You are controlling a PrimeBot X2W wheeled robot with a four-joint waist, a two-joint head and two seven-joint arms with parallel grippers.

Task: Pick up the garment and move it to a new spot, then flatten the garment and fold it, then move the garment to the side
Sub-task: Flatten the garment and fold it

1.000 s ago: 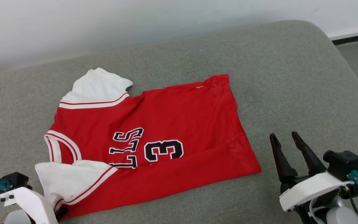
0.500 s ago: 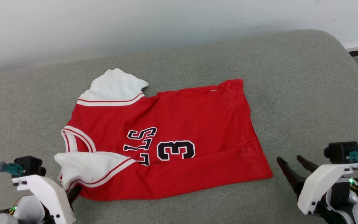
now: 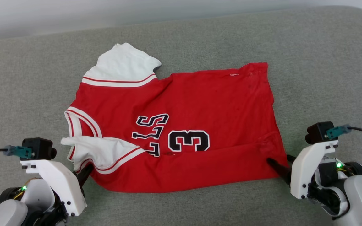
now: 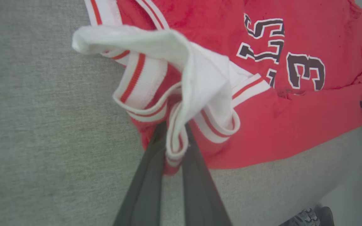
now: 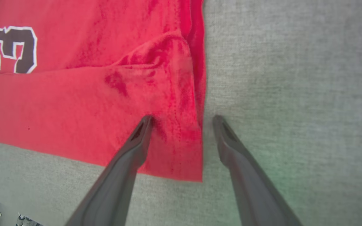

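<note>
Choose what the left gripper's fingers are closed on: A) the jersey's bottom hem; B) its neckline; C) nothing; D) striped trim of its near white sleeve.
D: the left gripper has its fingers pinching striped sleeve trim of the garment.

The garment (image 3: 200,103) lay spread on the grey cushion (image 3: 309,62), collar left, hem right. The left gripper (image 3: 85,175) met its near left corner under the white sleeve. The right gripper (image 3: 278,159) straddled the near right corner.
</note>
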